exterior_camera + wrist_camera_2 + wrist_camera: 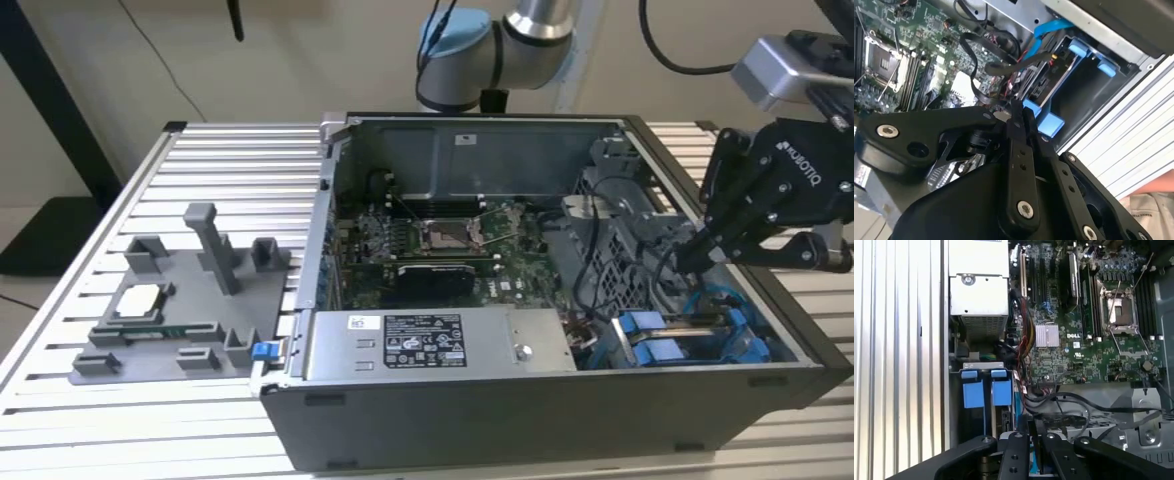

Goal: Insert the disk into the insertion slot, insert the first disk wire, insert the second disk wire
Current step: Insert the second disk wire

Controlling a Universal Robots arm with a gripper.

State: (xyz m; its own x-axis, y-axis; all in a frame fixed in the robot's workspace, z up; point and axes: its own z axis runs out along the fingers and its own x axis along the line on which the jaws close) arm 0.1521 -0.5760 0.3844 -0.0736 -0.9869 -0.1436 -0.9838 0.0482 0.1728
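Note:
The disk [1050,84] sits on edge in the insertion slot [1093,96], its blue carrier tabs [1001,392] facing out of the open case. In the exterior view the blue carriers [663,350] lie at the case's front right corner. My black gripper [694,255] hangs just above that corner, tilted toward the bay. Its fingers [1015,150] stand close together in both wrist views, and a small black wire connector [1032,426] shows pinched at their tips. Loose black flat wires [973,65] and a blue cable [1053,28] curl beside the disk.
The silver power-supply box [427,340] fills the case's front. The motherboard [441,240] with its open socket lies behind it. On the exterior view's left, a grey fixture [187,300] stands on the ribbed metal table [80,420]. Bundled cables [1021,335] crowd the bay.

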